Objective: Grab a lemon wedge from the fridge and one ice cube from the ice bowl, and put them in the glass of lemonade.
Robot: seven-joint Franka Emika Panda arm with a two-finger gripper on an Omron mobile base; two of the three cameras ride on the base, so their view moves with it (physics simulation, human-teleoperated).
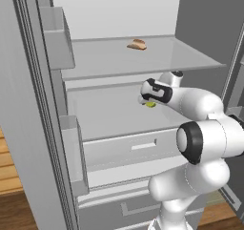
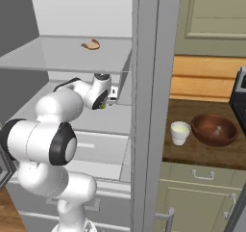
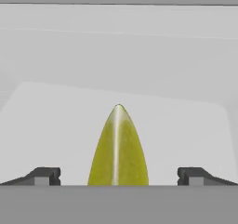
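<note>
Your gripper [image 3: 118, 176] is inside the open fridge [image 1: 119, 57], low over the middle shelf, with its fingers [image 3: 44, 175] spread wide and the lemon wedge [image 3: 118, 148] lying on the shelf between them, touching neither. On the shelf above you see a tan bun [image 1: 137, 44]. On the counter to your right, the glass of lemonade [image 2: 180, 132] stands just beside the ice bowl [image 2: 215, 129].

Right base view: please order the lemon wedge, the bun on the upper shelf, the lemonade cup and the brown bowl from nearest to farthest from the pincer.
1. Lemon wedge, right at the pincer, on the middle fridge shelf.
2. Bun, on the shelf above.
3. Lemonade cup, on the counter outside the fridge.
4. Brown bowl, beyond the cup, farther right.
</note>
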